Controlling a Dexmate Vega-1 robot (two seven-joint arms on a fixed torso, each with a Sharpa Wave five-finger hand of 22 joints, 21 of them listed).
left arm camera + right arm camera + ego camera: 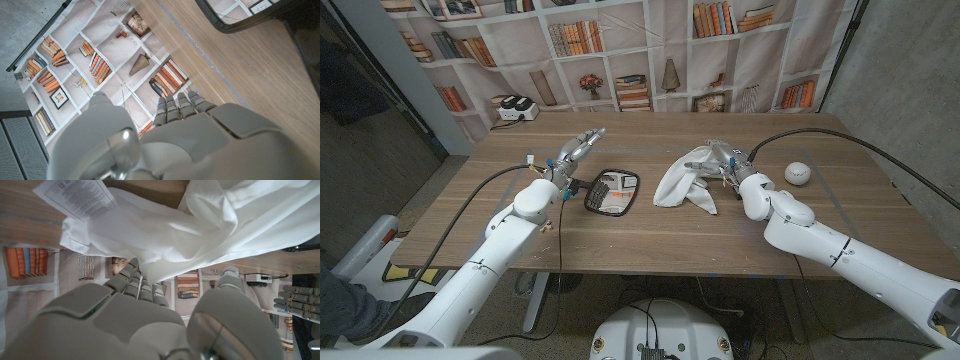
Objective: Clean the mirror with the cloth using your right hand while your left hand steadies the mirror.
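Observation:
A small black-framed mirror (612, 192) lies face up on the wooden table (650, 235), left of the middle; one end of it also appears in the left wrist view (235, 17). My left hand (575, 153) hovers just beyond the mirror's left end with its fingers (177, 107) stretched out, holding nothing and not touching the mirror. A white cloth (685, 180) is bunched up and raised at one end, trailing onto the table right of the mirror. My right hand (732, 167) is open at that raised end. The right wrist view has the cloth (200, 225) beyond the open thumb and fingers (135, 282).
A white ball (798, 172) sits on the table to the right of my right hand. A white and black device (515, 108) stands at the far left edge. A bookshelf backdrop (650, 50) hangs behind the table. A printed tag (75, 197) hangs from the cloth.

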